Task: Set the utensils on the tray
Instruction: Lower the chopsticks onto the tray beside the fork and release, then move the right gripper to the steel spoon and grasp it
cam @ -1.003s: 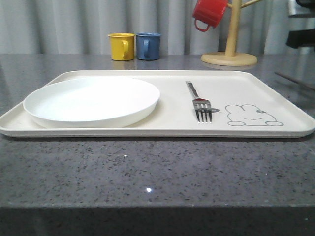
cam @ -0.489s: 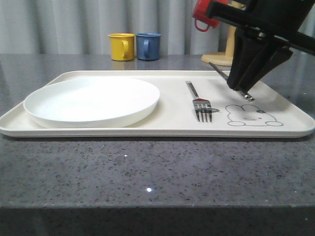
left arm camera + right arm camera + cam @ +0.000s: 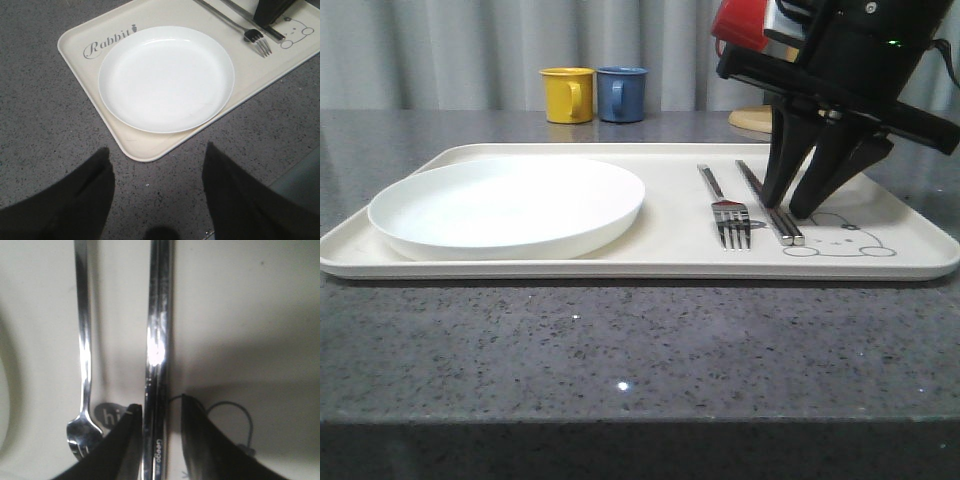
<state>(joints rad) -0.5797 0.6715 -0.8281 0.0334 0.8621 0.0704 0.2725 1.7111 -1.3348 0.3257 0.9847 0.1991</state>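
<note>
While the right tool (image 3: 787,212) straddles the chopsticks (image 3: 769,203), which lie on the tray (image 3: 620,255) just beside the fork (image 3: 725,208), its fingers look slightly parted, seemingly released. Placing looks finished; next comes lifting straight clear.

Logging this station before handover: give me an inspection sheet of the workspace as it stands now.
Surface: dark grey speckled stone counter.
Job's things: silver four-tined fork and flat silver chopsticks lie side by side on the cream rectangular rabbit tray.
Clutter: round white plate on tray; yellow mug, blue mug, red mug on wooden mug stand.
Grippers: right gripper straddles the chopsticks, jaws parted; left gripper open over counter.
Cables: nothing seen.
Surroundings: grey curtain.
</note>
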